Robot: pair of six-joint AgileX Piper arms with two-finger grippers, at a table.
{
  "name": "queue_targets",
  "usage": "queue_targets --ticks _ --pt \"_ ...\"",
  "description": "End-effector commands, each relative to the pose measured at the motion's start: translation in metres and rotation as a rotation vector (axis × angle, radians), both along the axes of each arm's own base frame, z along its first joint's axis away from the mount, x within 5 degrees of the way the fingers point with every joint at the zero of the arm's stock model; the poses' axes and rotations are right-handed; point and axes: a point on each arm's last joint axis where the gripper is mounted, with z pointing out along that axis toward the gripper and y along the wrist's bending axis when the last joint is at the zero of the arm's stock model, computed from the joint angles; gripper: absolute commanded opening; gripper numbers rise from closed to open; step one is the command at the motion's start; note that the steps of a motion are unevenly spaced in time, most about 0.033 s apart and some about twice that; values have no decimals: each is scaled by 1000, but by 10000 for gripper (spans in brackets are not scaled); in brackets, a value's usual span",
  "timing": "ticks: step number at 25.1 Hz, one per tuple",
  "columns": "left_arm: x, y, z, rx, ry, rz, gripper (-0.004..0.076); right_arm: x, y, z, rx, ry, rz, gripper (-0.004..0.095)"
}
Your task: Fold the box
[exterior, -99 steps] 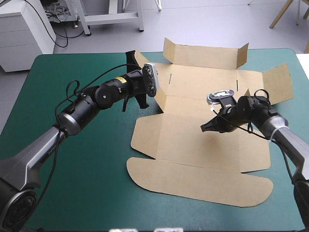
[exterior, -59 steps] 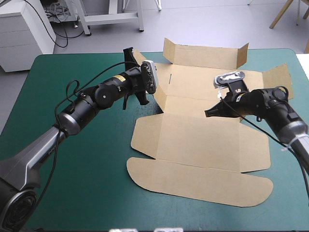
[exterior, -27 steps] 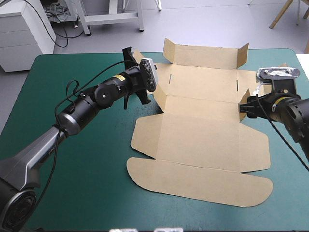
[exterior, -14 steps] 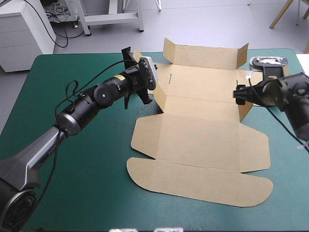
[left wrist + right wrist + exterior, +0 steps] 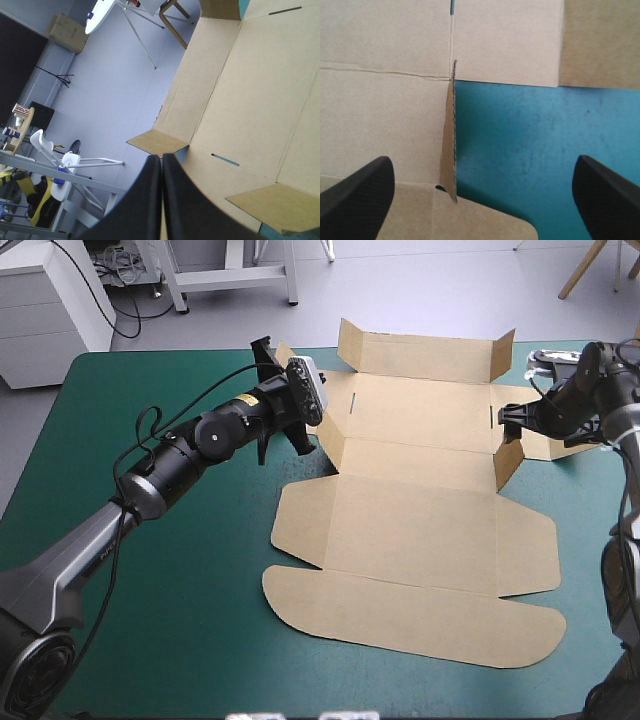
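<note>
The brown box (image 5: 420, 520) lies spread on the teal-green cover as a cut sheet, its rounded lid panel toward the near edge. Its far wall (image 5: 425, 352) stands raised. My left gripper (image 5: 298, 435) is at the sheet's far left corner; in the left wrist view it (image 5: 161, 160) is shut on the box's left side flap. My right gripper (image 5: 505, 425) hovers open at the far right. In the right wrist view a small flap (image 5: 451, 140) stands edge-on on the board's edge, ahead of and between the fingers of that gripper (image 5: 482, 165).
The teal-green cover (image 5: 150, 570) stretches wide to the box's left and in a narrower strip along the near edge. The right side flap (image 5: 560, 445) lies partly under the right arm, close to the table's right edge.
The right gripper has moved from over the middle of the sheet out to the far right, beside the small upright flap. The left arm has kept its hold and place.
</note>
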Motion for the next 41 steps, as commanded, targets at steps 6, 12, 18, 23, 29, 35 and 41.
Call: queue_targets --ticks 6,12,18,23,29,35,41 --pt "-8 6 33 -96 -85 37 -10 28 8 -15 113 15 87 846" --pt "-8 6 33 -96 -85 37 -10 32 7 -23 108 31 112 764" --pt "-8 6 33 -97 -84 37 -10 36 5 -35 89 63 116 693" --pt "-8 5 34 -119 -71 40 -10 40 5 -44 95 83 115 661" --pt "-8 5 34 -119 -71 40 -10 40 5 -46 95 87 115 246" --pt "-8 5 34 -119 -71 40 -10 40 5 -46 93 87 117 -18" --pt "-8 5 34 -119 -71 40 -10 40 5 -46 86 86 135 -19"
